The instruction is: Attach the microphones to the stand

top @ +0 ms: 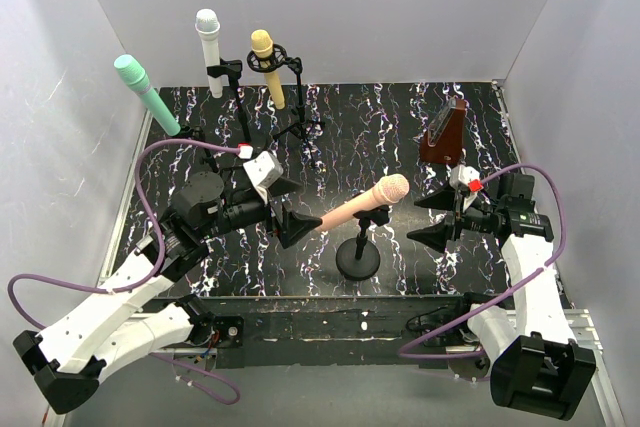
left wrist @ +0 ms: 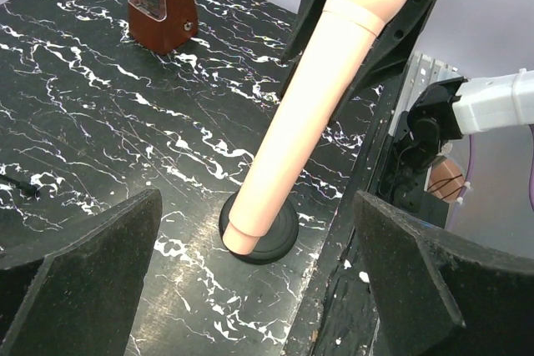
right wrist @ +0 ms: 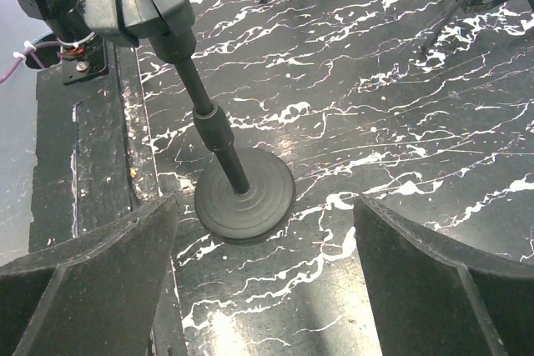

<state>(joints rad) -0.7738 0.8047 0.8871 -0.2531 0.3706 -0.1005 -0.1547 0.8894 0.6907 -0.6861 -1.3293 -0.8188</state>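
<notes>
Peach-pink microphone (top: pixel 360 206) on round-based stand (top: pixel 358 260)

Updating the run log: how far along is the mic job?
Done: the mint mic, white mic and yellow mic are mounted at the back.
In hand: the pink mic sits tilted on the round-base stand. The left gripper and right gripper flank it, both open, neither gripping.
Left: nothing obvious. Perhaps check how the pink mic is seated, then back the arms off.
</notes>
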